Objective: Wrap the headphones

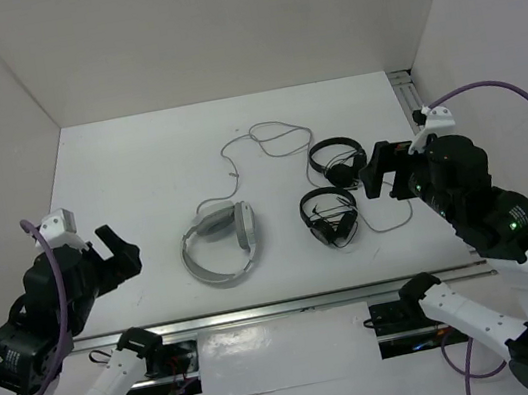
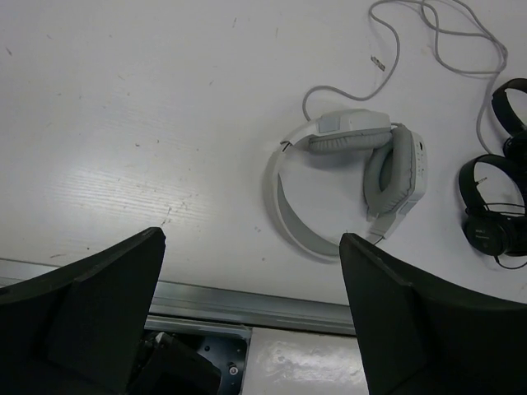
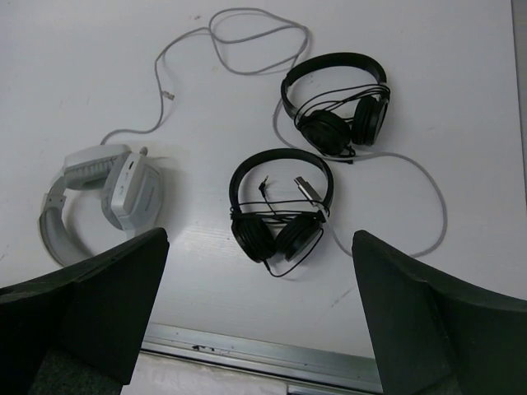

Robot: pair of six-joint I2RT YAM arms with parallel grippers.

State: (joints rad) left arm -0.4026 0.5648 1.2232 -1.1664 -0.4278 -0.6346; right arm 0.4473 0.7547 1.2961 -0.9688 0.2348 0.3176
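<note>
The headphones [image 1: 221,243] lie on the worktop [image 1: 118,171]. The left end effector [image 2: 251,239] and right end effector [image 3: 259,237] hover wide open, empty.

Grey cable [image 2: 398,39] partly beyond top edge

Far black headset [image 3: 326,132] and near black headset [image 3: 255,237], close together on white table [image 3: 428,66].

A white table [image 1: 129,179] carried light grey headphones [image 1: 221,243], their thin cable [image 1: 270,141] looping behind them. To the right lay a nearer black pair [image 1: 329,217] and a farther black pair [image 1: 337,160].
</note>
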